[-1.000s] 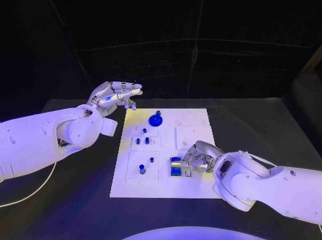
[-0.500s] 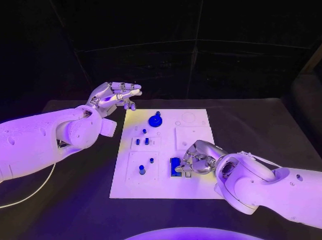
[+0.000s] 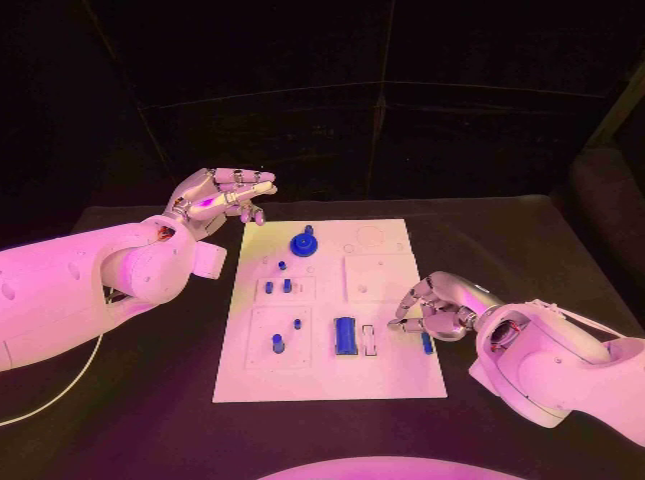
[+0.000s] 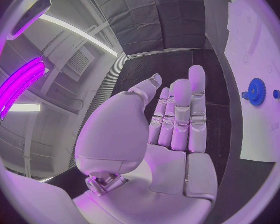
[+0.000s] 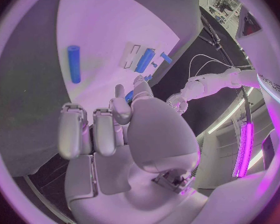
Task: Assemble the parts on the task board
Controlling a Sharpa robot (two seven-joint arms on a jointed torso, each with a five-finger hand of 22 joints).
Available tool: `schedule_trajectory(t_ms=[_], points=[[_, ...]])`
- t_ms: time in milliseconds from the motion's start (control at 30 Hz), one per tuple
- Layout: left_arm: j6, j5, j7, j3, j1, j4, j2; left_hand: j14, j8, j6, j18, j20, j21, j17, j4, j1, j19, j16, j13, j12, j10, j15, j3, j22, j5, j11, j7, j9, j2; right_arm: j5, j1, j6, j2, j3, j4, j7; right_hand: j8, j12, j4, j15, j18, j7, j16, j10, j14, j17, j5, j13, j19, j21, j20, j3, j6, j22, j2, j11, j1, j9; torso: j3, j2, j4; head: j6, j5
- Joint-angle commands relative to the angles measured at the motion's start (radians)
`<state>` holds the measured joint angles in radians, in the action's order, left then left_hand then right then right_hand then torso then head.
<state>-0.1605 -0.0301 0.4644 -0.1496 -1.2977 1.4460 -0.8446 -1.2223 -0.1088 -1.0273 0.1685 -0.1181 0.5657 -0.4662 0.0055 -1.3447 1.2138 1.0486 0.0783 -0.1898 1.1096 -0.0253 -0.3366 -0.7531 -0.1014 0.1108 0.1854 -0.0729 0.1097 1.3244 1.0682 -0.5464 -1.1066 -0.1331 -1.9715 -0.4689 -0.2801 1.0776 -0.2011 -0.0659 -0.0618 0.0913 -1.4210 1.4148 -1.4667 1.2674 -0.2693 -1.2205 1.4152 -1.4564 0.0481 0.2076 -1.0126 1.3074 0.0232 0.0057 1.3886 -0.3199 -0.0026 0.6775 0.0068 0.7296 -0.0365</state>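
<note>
The white task board (image 3: 384,375) lies in the middle of the table. On it are a blue gear (image 3: 305,245), several small blue pegs (image 3: 278,286) and a blue block (image 3: 345,335) set in a slot, with an empty slot (image 3: 367,340) beside it. A blue cylinder (image 3: 427,343) (image 5: 73,63) lies loose near the board's right edge. My right hand (image 3: 438,305) (image 5: 109,134) hovers high above the table near that edge, fingers bent, holding nothing. My left hand (image 3: 224,192) (image 4: 177,129) is raised off the board's far left corner, fingers straight, empty.
The black table (image 3: 553,250) surrounds the board, with bare room to its right and far side. A pale cable (image 3: 48,400) runs over the table under my left arm. My left forearm (image 3: 77,290) overhangs the table left of the board.
My right hand has drawn back to the right, away from the blue block, which stays in its slot. The blue cylinder now shows beside the hand. The left hand has barely moved.
</note>
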Motion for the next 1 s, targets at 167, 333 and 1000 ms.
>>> schedule_trajectory(t_ms=[167, 333, 1000], points=[[0.008, -0.006, 0.021, 0.000, -0.001, 0.007, -0.002, 0.007, -0.007, 0.006, 0.014, -0.004, -0.006, 0.001, -0.002, -0.003, 0.001, 0.004, 0.001, -0.008, -0.009, 0.002, 0.006, 0.001, -0.001, -0.001, -0.003, -0.001, -0.010, -0.015, 0.004, -0.007, -0.075, 0.000, 0.006, 0.106, 0.014, 0.019, 0.007, 0.007, 0.004, 0.000, 0.007, 0.006, -0.045, -0.009, -0.045, -0.018, -0.008, 0.006, 0.006, 0.008, 0.006, 0.015, 0.004, 0.003, 0.020, 0.002, -0.0002, 0.000, -0.0004, 0.005, -0.013], [0.014, -0.016, 0.019, 0.000, -0.002, 0.007, 0.000, 0.007, -0.008, 0.006, 0.014, -0.005, -0.007, 0.003, 0.000, 0.002, 0.001, 0.004, 0.001, -0.010, -0.009, 0.001, 0.012, 0.002, -0.003, 0.000, -0.002, -0.001, -0.006, -0.012, 0.003, 0.031, -0.088, -0.001, 0.029, 0.084, 0.019, 0.016, 0.001, 0.008, 0.003, 0.001, 0.011, 0.005, -0.044, -0.014, -0.047, -0.018, -0.011, 0.009, 0.007, 0.016, 0.004, 0.011, 0.002, 0.004, 0.014, 0.002, 0.0010, -0.001, -0.0101, 0.009, -0.016], [0.022, -0.021, 0.015, 0.000, -0.001, 0.003, 0.002, 0.008, -0.009, 0.006, 0.014, -0.005, -0.007, 0.003, 0.001, 0.003, 0.001, 0.005, 0.001, -0.011, -0.010, 0.001, 0.015, 0.003, -0.004, 0.000, -0.002, -0.001, -0.006, 0.140, -0.005, 0.169, -0.075, -0.003, 0.048, -0.018, 0.009, 0.302, -0.076, 0.003, 0.027, -0.015, -0.092, 0.091, -0.081, 0.182, -0.032, -0.224, 0.056, -0.045, 0.004, 0.085, -0.049, 0.117, -0.033, -0.006, -0.047, -0.032, 0.0017, -0.002, -0.0146, 0.008, -0.021]])
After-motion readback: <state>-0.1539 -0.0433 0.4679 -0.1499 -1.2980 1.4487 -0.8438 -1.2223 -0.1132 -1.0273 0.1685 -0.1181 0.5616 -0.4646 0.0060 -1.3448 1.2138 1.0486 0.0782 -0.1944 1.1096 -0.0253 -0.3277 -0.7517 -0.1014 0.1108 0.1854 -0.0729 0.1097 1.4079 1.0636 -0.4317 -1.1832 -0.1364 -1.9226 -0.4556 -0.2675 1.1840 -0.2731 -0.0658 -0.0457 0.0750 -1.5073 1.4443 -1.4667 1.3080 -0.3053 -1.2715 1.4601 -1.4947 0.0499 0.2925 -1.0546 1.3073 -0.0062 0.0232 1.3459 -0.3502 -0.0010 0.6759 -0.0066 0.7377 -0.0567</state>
